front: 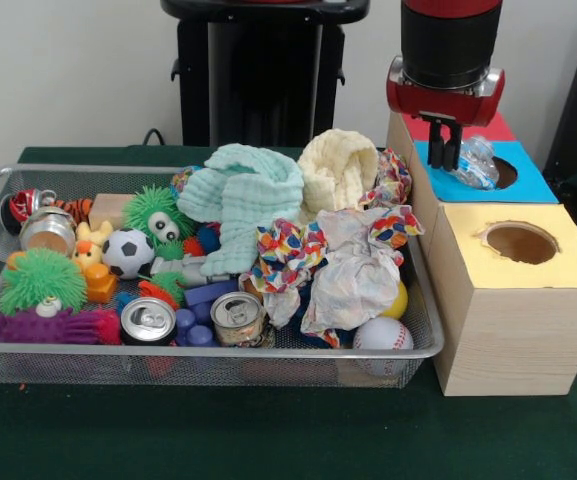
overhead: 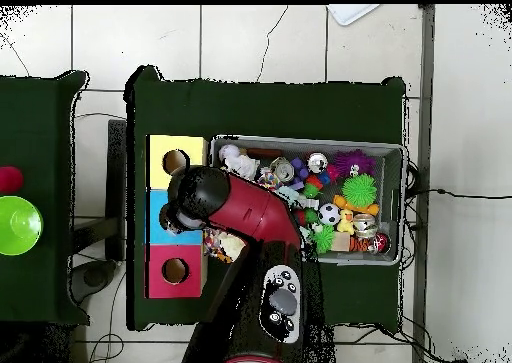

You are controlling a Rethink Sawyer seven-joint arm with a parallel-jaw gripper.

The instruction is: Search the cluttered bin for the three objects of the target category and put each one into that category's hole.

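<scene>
Bottle on box top, beside blue hole.

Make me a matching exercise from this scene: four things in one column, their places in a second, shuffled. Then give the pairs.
Things:
1. plastic bottle
2. baseball
3. soccer ball
4. gripper

Places:
A. in the wire tray, front corner nearest the boxes
B. on the blue box top, beside its hole
C. over the blue box
D. in the tray, beside the yellow duck

Pairs: 1-B, 2-A, 3-D, 4-C
</scene>
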